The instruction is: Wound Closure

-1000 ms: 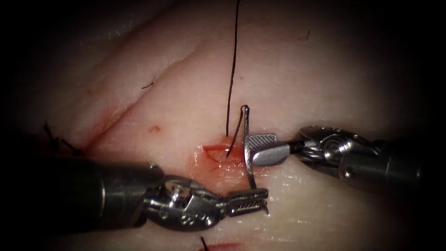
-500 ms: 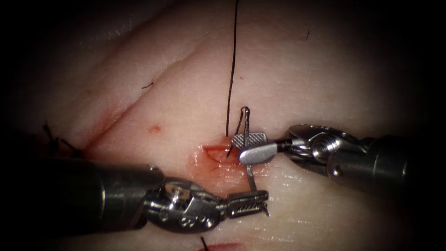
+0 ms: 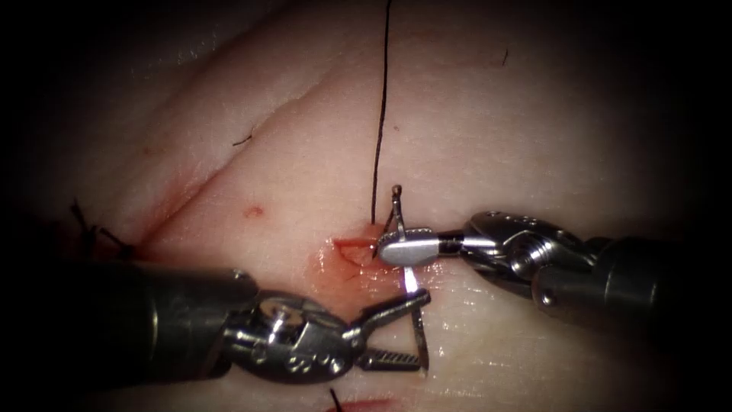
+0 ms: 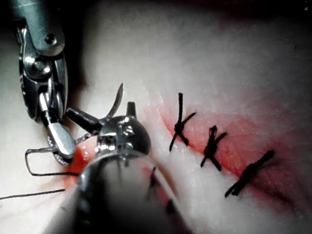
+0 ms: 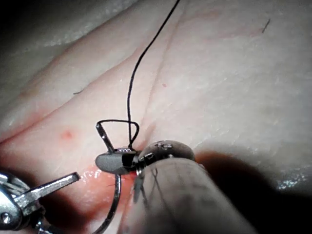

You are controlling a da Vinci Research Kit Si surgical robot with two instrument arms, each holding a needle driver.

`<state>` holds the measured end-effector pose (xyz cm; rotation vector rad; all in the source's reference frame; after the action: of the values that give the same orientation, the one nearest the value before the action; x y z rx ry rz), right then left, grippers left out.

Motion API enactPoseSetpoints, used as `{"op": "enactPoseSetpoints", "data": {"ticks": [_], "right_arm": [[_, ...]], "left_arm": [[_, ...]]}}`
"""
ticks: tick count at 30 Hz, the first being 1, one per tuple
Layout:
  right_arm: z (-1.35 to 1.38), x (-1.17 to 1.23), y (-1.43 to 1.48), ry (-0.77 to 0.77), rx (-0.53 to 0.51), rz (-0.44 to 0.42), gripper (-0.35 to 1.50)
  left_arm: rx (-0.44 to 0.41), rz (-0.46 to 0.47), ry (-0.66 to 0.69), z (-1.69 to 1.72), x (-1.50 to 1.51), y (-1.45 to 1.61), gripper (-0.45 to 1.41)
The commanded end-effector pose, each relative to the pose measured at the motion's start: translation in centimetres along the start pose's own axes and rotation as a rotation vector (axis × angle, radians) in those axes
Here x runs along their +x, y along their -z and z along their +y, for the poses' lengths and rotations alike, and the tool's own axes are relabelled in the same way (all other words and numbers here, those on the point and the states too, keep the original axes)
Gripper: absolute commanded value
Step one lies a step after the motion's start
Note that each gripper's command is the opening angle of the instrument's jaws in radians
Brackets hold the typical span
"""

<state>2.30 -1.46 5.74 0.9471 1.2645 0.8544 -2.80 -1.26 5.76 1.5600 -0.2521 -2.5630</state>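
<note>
The curved needle [image 3: 414,305] stands out of the tissue [image 3: 488,137], just right of the open cut [image 3: 352,250]. My right tool [image 3: 386,250] is shut on the needle's upper part, a little below its tail end. My left tool [image 3: 421,329] is open around the needle's lower part without gripping it. Dark thread [image 3: 380,114] runs from the cut up out of the picture, and a short length loops from the needle's tail to the cut. In the left wrist view the needle's point [image 4: 118,97] rises free between the left tool's [image 4: 105,112] spread jaws. In the right wrist view the right tool [image 5: 109,161] clamps the needle [image 5: 116,195].
Red fluid [image 3: 335,267] wets the cut's edges. Three tied stitches [image 4: 212,146] cross the closed stretch of the cut. Cut thread ends [image 3: 88,225] lie at the far left, and one more [image 3: 244,140] on the tissue above.
The right tool moved left and shut on the needle below its tail. The left tool, shut on the needle's lower part before, opened and let go.
</note>
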Motion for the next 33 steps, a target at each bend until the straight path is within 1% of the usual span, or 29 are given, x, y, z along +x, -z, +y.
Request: {"op": "enactPoseSetpoints", "data": {"ticks": [1, 2, 3, 4, 6, 7, 8, 9, 10, 11, 12, 13, 15, 18, 20, 23, 26, 27, 29, 31, 32, 33], "right_arm": [[0.1, 0.05, 0.0, 0.03, 0.011, 0.033, -0.35], [0.13, 0.06, 0.03, 0.051, 0.004, 0.049, -0.35], [0.13, 0.06, 0.03, 0.051, 0.004, 0.049, -0.35], [0.14, 0.07, 0.04, 0.068, -0.008, 0.056, -0.35], [0.17, 0.07, 0.05, 0.089, -0.016, 0.078, -0.35], [0.17, 0.07, 0.06, 0.099, -0.016, 0.093, -0.35], [0.18, 0.08, 0.07, 0.103, -0.016, 0.102, -0.35], [0.18, 0.08, 0.07, 0.12, -0.02, 0.11, -0.35], [0.17, 0.08, 0.07, 0.136, -0.026, 0.115, -0.35], [0.17, 0.07, 0.07, 0.147, -0.032, 0.116, -0.35], [0.16, 0.07, 0.06, 0.163, -0.04, 0.119, -0.35], [0.16, 0.07, 0.06, 0.163, -0.04, 0.119, -0.35], [0.16, 0.07, 0.06, 0.175, -0.039, 0.125, -0.35], [0.15, 0.07, 0.06, 0.192, -0.037, 0.136, -0.35], [0.15, 0.06, 0.05, 0.202, -0.033, 0.153, -0.35], [0.15, 0.06, 0.05, 0.213, -0.03, 0.171, -0.35], [0.14, 0.06, 0.05, 0.242, -0.036, 0.175, -0.35], [0.14, 0.06, 0.05, 0.242, -0.036, 0.175, -0.35], [0.14, 0.06, 0.04, 0.247, -0.04, 0.179, -0.35], [0.13, 0.05, 0.04, 0.259, -0.041, 0.18, -0.35], [0.12, 0.05, 0.03, 0.264, -0.042, 0.183, -0.35], [0.12, 0.05, 0.03, 0.264, -0.042, 0.183, -0.35]], "left_arm": [[0.002, 0.019, 0.095, 0.01, -0.02, 0.01, 1.18], [0.0, 0.028, 0.13, 0.01, -0.03, 0.05, 1.2], [0.0, 0.028, 0.13, 0.01, -0.03, 0.05, 1.2], [-0.005, 0.039, 0.183, 0.01, -0.04, 0.11, 1.23], [-0.017, 0.047, 0.252, -0.01, -0.08, 0.2, 1.21], [-0.024, 0.051, 0.299, -0.02, -0.11, 0.24, 1.09], [-0.035, 0.056, 0.369, -0.05, -0.17, 0.3, 0.54], [-0.028, 0.046, 0.409, -0.07, -0.22, 0.34, 0.07], [-0.024, 0.04, 0.456, -0.09, -0.28, 0.37, -0.1], [-0.032, 0.032, 0.507, -0.12, -0.36, 0.4, -0.19], [-0.057, 0.008, 0.553, -0.18, -0.5, 0.4, -0.25], [-0.057, 0.008, 0.553, -0.18, -0.5, 0.4, -0.25], [-0.095, -0.023, 0.575, -0.21, -0.65, 0.38, -0.45], [-0.136, -0.078, 0.56, -0.18, -0.8, 0.28, -0.45], [-0.14, -0.1, 0.552, -0.16, -0.86, 0.18, -0.45], [-0.162, -0.133, 0.543, -0.11, -0.89, 0.06, -0.45], [-0.216, -0.185, 0.542, -0.06, -0.89, -0.1, -0.45], [-0.216, -0.185, 0.542, -0.06, -0.89, -0.1, -0.45], [-0.232, -0.213, 0.539, -0.07, -0.89, -0.16, -0.45], [-0.248, -0.256, 0.534, -0.1, -0.91, -0.22, -0.45], [-0.245, -0.327, 0.522, -0.14, -0.96, -0.28, -0.45], [-0.245, -0.327, 0.522, -0.14, -0.96, -0.28, -0.45]]}}
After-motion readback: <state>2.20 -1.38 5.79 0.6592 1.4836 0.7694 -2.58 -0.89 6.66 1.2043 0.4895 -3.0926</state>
